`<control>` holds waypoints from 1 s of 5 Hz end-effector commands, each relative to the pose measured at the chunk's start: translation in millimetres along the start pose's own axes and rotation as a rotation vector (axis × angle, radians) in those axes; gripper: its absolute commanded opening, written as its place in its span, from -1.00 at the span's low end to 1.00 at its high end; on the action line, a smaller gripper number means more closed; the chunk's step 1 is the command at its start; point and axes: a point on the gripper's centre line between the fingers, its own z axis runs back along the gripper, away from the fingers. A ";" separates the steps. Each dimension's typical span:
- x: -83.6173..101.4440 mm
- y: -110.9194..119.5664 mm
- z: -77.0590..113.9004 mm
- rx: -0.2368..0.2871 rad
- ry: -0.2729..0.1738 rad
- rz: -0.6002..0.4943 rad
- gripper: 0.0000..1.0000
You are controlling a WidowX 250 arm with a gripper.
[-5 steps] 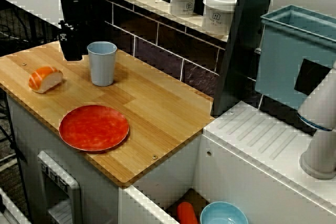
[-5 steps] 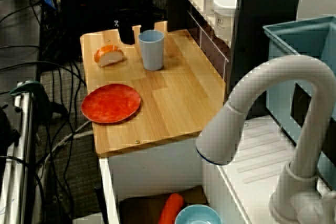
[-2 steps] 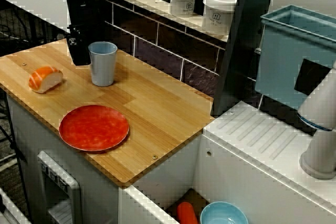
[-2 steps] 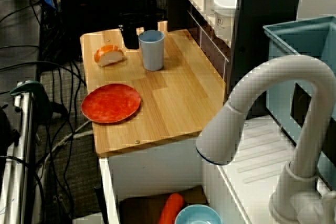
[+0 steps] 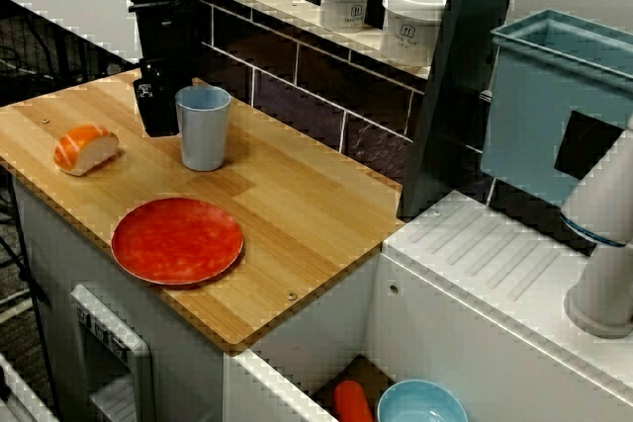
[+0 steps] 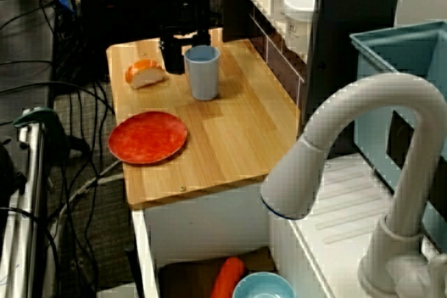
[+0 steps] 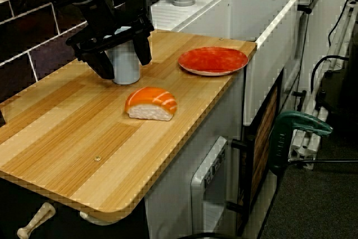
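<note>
End effector (image 7: 126, 65): pointing down, fingers spread against the blue cup (image 5: 204, 130).
Nearby: salmon nigiri (image 7: 150, 104) close by; red plate (image 7: 213, 60) farther along the wooden counter (image 7: 84, 138).

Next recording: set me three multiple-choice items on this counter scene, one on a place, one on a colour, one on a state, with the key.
1. Where does the sushi piece lie? A on the shelf; B on the bare wooden counter; C in the sink.
2. What colour is the plate? A white; B red; C green.
3. How does the cup stand? A on its side; B upside down; C upright beside the jaws of the gripper.
Key: 1 B, it rests on the wood, apart from cup and plate. 2 B, every view shows it red. 3 C, its open mouth faces up, with the jaws beside it.
</note>
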 end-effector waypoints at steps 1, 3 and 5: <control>13.8 -14.8 18.7 0.054 -0.017 -0.024 1.00; 24.8 -31.6 14.9 0.057 -0.016 -0.028 1.00; 34.4 -48.9 3.5 0.065 0.003 -0.043 1.00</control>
